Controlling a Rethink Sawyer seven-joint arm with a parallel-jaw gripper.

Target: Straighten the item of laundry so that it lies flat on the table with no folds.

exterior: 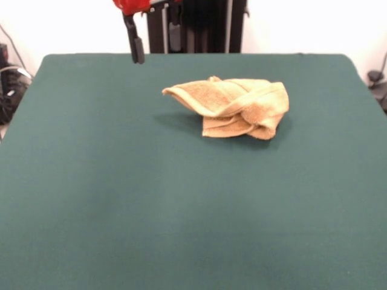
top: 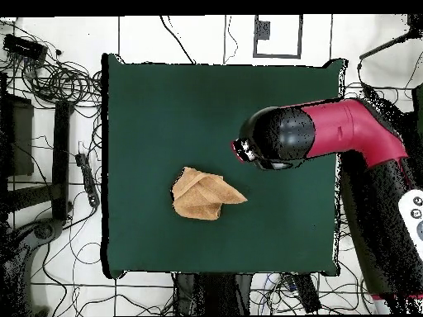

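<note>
The mustard-tan towel [exterior: 233,107] lies crumpled and folded over itself on the far middle part of the dark green table [exterior: 121,199], with one pointed corner sticking out to the left. In the overhead view the towel [top: 205,195] sits a little below the middle of the table [top: 165,99]. My gripper [exterior: 137,53] hangs at the top left, above the table's far edge, apart from the towel and holding nothing. In the overhead view the red and black arm [top: 281,138] covers the gripper, up and to the right of the towel.
The robot's black pedestal [exterior: 193,27] stands behind the table's far edge. Dark equipment and cables [exterior: 9,84] lie off the table's left side. Many cables [top: 58,82] cover the floor around the table.
</note>
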